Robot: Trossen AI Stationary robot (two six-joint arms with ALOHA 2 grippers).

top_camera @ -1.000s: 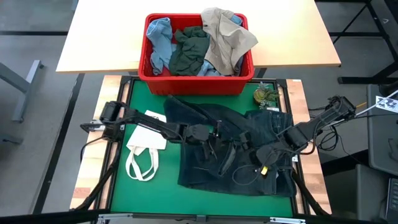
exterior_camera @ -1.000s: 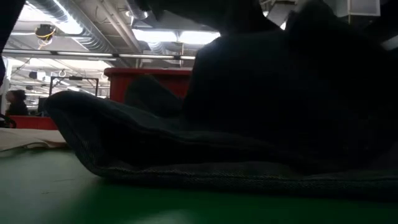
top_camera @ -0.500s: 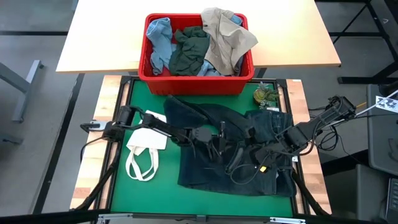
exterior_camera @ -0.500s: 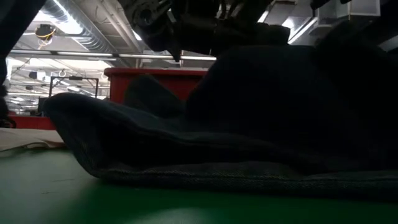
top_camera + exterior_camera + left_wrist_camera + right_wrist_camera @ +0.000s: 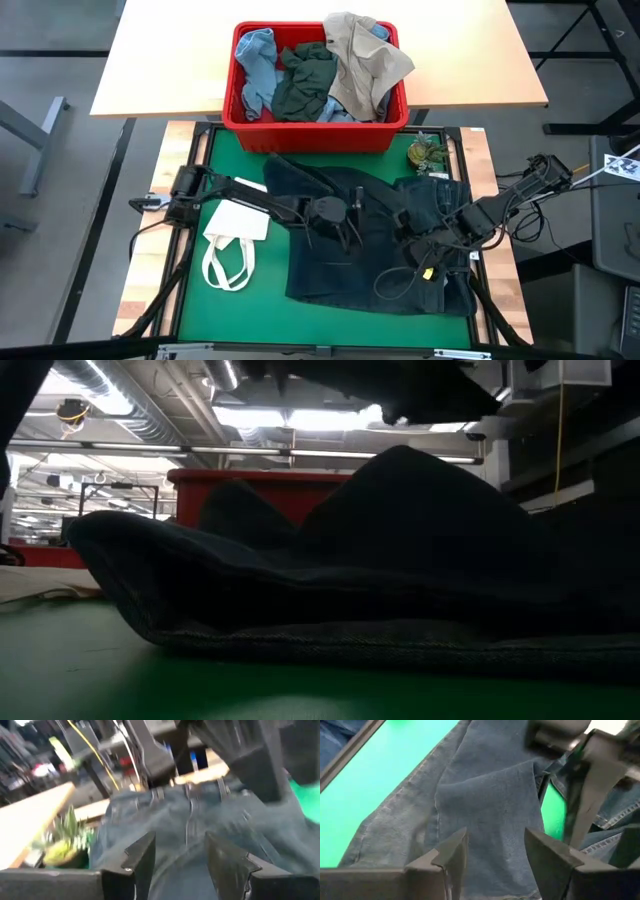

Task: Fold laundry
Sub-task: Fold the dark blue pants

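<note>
Both arms reach low over the jeans (image 5: 380, 245) mid-table; left gripper (image 5: 352, 222) and right gripper (image 5: 410, 240) gape, holding nothing.

Jeans (image 5: 375, 240) lie spread over desk (image 5: 190, 300) centre and right; tote (image 5: 232, 240) left of them; bin (image 5: 315, 122) at far edge holds more laundry (image 5: 310, 70); small item (image 5: 425, 155) at far right corner.

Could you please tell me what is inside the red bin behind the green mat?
The red bin holds a light blue piece, a dark green-grey piece and a beige piece. Anything beneath them is covered.
</note>
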